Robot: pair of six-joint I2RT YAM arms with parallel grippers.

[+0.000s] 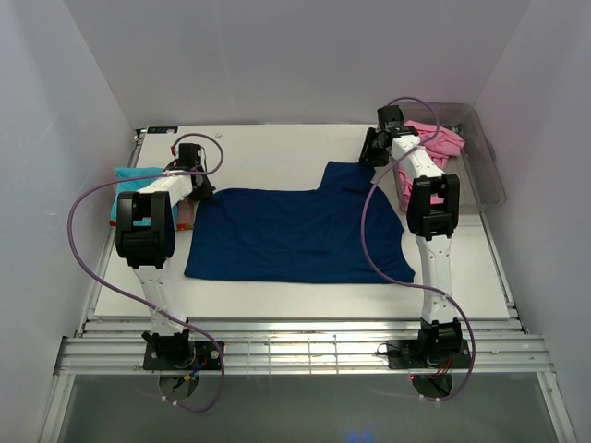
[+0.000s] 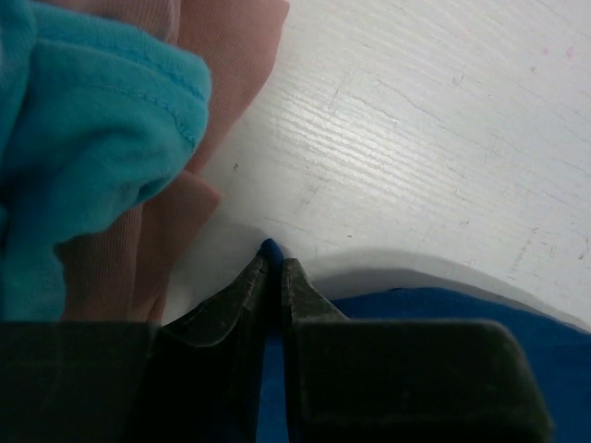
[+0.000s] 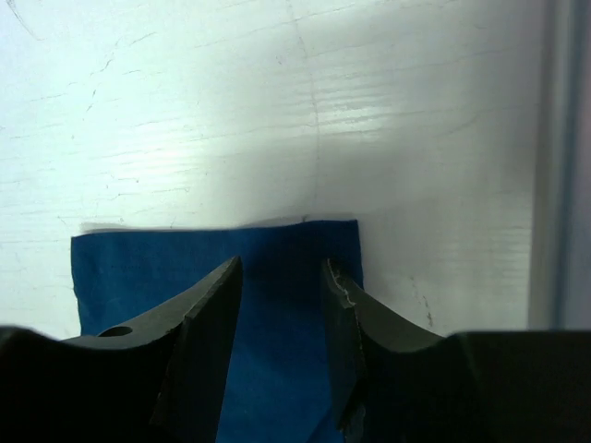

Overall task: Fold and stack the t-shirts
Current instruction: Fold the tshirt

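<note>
Left claw point(image 2: 275, 268) pinches the one navy t-shirt point(image 1: 295, 231); right claw point(image 3: 281, 268) spread over it; one turquoise t-shirt point(image 2: 92, 120) nearby.

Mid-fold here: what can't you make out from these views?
- Top view: the left arm covers part of the turquoise t-shirt; what lies beneath is hidden.
- Top view: the right arm crosses the pink t-shirt in the clear tub; how many garments are inside is unclear.
- Right wrist view: whether the open right gripper touches the sleeve of the navy t-shirt.
- Left wrist view: the frame edge cuts off the brownish-pink cloth.
</note>
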